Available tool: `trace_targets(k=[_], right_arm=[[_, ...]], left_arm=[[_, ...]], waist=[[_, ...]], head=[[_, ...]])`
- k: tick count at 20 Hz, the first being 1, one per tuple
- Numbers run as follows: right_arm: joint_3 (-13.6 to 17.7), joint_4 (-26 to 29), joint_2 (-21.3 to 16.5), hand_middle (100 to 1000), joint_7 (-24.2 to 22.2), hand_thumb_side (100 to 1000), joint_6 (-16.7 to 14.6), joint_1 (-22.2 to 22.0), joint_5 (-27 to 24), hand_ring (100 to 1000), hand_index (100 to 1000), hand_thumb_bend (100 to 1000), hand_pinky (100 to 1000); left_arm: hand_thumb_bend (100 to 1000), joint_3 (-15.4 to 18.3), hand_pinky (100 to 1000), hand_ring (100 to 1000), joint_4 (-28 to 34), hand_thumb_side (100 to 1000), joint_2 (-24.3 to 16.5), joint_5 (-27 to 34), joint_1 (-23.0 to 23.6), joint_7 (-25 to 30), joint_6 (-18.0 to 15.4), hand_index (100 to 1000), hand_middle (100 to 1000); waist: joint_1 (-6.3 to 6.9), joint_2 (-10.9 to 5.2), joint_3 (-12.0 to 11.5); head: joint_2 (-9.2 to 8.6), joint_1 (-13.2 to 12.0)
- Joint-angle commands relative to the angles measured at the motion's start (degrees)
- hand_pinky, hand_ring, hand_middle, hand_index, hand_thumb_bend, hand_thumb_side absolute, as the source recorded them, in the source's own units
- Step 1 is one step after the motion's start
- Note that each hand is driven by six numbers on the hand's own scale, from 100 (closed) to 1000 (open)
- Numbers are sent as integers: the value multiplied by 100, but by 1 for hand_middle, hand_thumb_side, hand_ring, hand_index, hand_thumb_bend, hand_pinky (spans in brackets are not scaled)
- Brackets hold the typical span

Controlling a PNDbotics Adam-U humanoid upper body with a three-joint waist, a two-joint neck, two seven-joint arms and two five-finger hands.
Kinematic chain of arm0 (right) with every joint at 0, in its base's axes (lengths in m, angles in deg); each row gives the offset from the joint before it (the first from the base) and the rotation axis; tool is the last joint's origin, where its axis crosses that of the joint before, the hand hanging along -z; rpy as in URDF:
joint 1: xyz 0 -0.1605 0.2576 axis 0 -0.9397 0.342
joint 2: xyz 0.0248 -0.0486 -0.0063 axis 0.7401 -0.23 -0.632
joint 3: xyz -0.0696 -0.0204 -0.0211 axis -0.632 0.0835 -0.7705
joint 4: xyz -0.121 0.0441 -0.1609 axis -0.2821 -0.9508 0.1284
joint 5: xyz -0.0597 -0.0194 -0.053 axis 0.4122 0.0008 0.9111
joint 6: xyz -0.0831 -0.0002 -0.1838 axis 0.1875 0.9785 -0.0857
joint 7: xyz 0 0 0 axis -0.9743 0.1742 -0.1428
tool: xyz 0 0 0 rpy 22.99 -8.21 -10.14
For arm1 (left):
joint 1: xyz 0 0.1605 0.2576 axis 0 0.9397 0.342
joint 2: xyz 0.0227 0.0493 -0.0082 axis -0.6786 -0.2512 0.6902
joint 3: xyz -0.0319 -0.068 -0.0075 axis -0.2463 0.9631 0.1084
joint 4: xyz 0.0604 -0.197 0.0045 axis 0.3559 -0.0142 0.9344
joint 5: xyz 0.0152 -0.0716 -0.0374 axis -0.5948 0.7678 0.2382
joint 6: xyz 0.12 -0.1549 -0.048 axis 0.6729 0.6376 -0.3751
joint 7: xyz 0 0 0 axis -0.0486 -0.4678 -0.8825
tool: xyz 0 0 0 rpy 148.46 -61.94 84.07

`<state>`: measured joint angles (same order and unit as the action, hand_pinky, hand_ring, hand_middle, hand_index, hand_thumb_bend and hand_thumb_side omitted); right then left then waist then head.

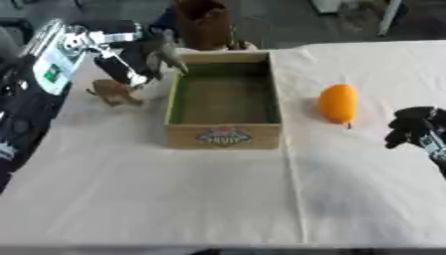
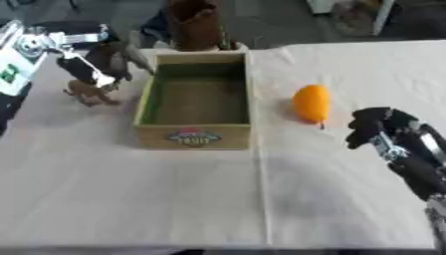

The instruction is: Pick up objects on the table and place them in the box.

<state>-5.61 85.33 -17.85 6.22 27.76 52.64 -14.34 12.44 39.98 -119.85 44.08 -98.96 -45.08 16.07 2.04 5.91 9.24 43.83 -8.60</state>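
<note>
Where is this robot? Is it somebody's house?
Probably a robot test room, not a house: one table under a plain white cloth, just a wooden box, an orange fruit and a small brown toy animal set out, and grey floor behind.

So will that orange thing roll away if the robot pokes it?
Probably a little. The orange thing looks rounded and oval, lying on its side on the white cloth, so a poke would likely make it wobble or roll sideways. Its skin looks smooth, so it may slip in the right robot hand. The soft cloth should slow it.
</note>
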Motion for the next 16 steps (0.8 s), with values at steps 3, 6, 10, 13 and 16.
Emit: trace_targets(k=[3,6,10,13,16], right_arm=[[-66,85,-20,593,-95,502,-1,162,-65,572,730,100,548],[-100,87,16,593,-139,504,10,213,-75,573,730,100,548],[-104,82,32,593,-156,506,23,221,-63,573,730,100,548],[-110,79,40,593,-170,507,29,223,-55,574,730,100,548],[-106,75,49,594,-175,507,33,217,-51,575,730,100,548]], left_arm=[[100,-64,619,511,3,173,436,-309,-312,-188,-124,648,454],[100,-130,618,517,-132,178,675,-581,-292,-335,-193,652,460],[100,-154,617,523,-419,184,899,-877,-150,-509,-242,659,467],[100,-200,632,541,-634,195,982,-1071,-60,-539,-302,677,488],[100,-223,640,555,-769,228,1015,-1212,0,-495,-367,689,502]], waist=[[-9,-7,161],[-6,33,267],[6,59,315],[23,58,317],[24,50,314]], head=[[7,-123],[-15,-173],[-17,-189],[-18,-186],[-22,-173]])
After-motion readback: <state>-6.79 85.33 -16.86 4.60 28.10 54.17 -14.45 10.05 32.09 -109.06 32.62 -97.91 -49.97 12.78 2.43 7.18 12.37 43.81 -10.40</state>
